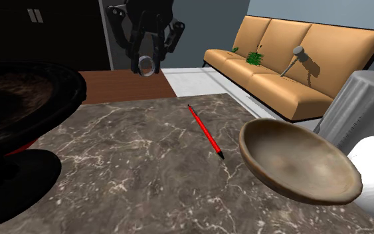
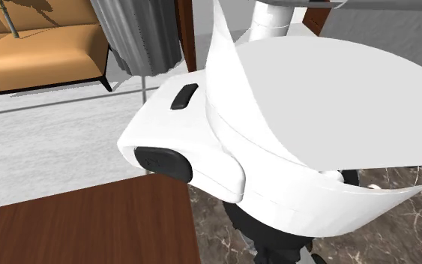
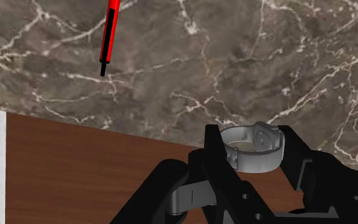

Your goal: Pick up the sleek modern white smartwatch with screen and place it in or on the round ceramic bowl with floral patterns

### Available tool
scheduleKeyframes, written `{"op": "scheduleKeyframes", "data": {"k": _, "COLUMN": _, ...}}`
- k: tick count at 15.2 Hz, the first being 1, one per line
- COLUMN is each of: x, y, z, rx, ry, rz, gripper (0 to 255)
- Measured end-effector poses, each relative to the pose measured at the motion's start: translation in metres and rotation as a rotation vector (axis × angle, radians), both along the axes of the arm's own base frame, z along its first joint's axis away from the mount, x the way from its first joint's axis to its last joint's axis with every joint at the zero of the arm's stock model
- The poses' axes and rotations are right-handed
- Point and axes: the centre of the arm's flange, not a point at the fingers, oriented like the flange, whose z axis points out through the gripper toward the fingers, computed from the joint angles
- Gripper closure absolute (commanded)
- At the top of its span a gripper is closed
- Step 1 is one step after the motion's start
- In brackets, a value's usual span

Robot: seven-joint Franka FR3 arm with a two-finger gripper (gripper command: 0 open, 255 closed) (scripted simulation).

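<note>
Pincer (image 1: 146,58) clamped on the watch (image 3: 252,154), held high past the tabletop (image 1: 145,166) edge. Pick done; carry to bowl (image 1: 298,163) and release left.

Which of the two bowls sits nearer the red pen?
The brown bowl at the shoulder view's right, close to the red pen; the black bowl stands farther left.

table (image 1: 132,166): dark marble (white veins) | on it: red pen (image 1: 206,131), brown bowl (image 1: 298,163), black bowl (image 1: 26,93)
</note>
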Motion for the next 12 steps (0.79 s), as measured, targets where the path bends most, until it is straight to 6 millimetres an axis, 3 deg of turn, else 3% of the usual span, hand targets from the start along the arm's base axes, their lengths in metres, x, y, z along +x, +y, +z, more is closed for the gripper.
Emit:
{"op": "scheduleKeyframes", "data": {"k": 5, "x": 0.001, "y": 0.000, "z": 0.025, "rx": 0.000, "ry": 0.000, "rz": 0.000, "gripper": 255}}
{"op": "scheduleKeyframes", "data": {"k": 12, "x": -0.075, "y": -0.027, "z": 0.029, "rx": -0.002, "ry": 0.000, "rz": 0.000, "gripper": 255}}
